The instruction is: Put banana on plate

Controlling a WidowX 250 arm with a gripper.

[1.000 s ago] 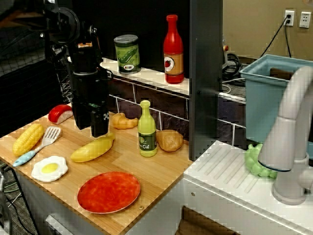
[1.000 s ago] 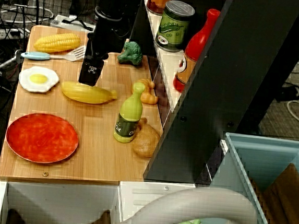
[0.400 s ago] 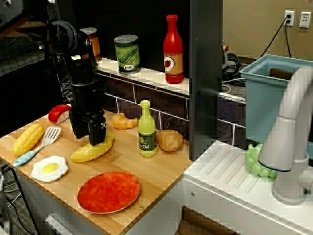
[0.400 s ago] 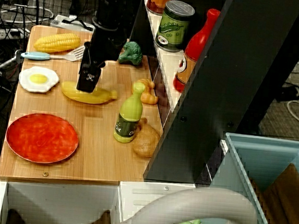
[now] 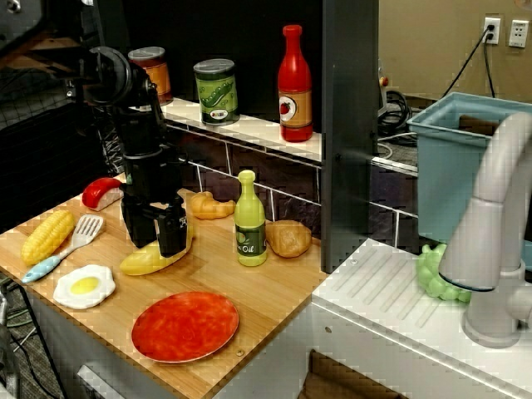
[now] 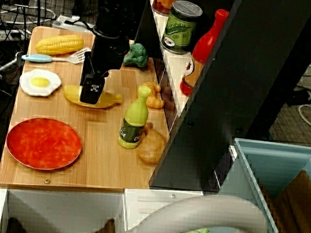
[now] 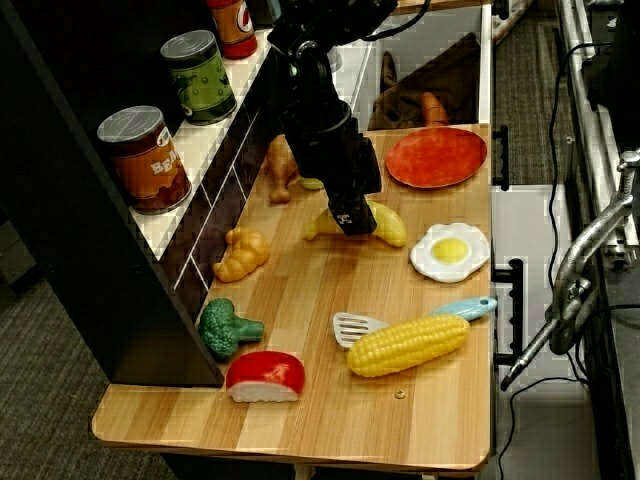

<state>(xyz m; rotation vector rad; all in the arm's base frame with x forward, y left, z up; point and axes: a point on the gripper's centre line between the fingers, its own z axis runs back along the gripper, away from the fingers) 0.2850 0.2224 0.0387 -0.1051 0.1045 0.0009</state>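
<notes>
The yellow banana (image 5: 146,261) (image 6: 107,98) (image 7: 386,226) lies flat on the wooden counter (image 5: 274,291), between the fried egg and the green bottle. My black gripper (image 5: 156,243) (image 6: 91,93) (image 7: 351,219) is down on the banana's middle, its fingers (image 5: 173,233) straddling it and still spread apart, so it is open. The red-orange plate (image 5: 184,326) (image 6: 43,143) (image 7: 436,157) sits bare at the counter's front edge, a short way from the banana.
Around the banana are a fried egg (image 5: 84,285), a blue-handled spatula (image 5: 62,249), a corn cob (image 5: 47,235), a croissant (image 5: 210,204), a green oil bottle (image 5: 250,220) and a brown chicken drumstick. Broccoli (image 6: 135,55) lies by the back shelf, which holds cans and a red bottle (image 5: 295,83).
My gripper has come down from above the counter onto the banana's middle. The banana and the plate have not moved.
</notes>
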